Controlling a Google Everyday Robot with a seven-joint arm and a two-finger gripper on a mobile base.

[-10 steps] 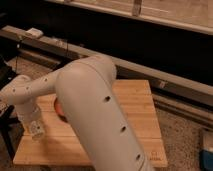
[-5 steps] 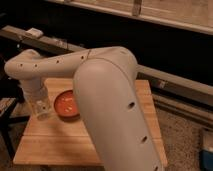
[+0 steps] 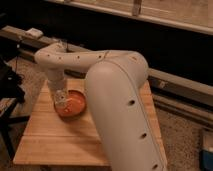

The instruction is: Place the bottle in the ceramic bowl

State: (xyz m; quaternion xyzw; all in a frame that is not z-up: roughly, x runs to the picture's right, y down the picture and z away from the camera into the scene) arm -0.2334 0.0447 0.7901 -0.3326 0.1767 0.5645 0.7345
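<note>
The ceramic bowl (image 3: pixel 76 106), orange-red and shallow, sits on the wooden table (image 3: pixel 60 142) near its far left part. My gripper (image 3: pixel 61 101) hangs from the white arm (image 3: pixel 115 95) over the bowl's left rim. It is shut on the bottle (image 3: pixel 61 97), a small clear bottle held roughly upright just above the bowl's left edge. The arm's big white link fills the middle of the view and hides the table's right centre.
A dark stand or chair (image 3: pixel 10 85) stands left of the table. A long ledge (image 3: pixel 180 82) runs behind the table, with a white box (image 3: pixel 34 33) on it at the left. A blue object (image 3: pixel 207 150) lies on the floor at the right.
The gripper with the bottle has moved right, from the table's left edge to over the bowl's left rim. The arm's large link has swung right, uncovering more of the table.
</note>
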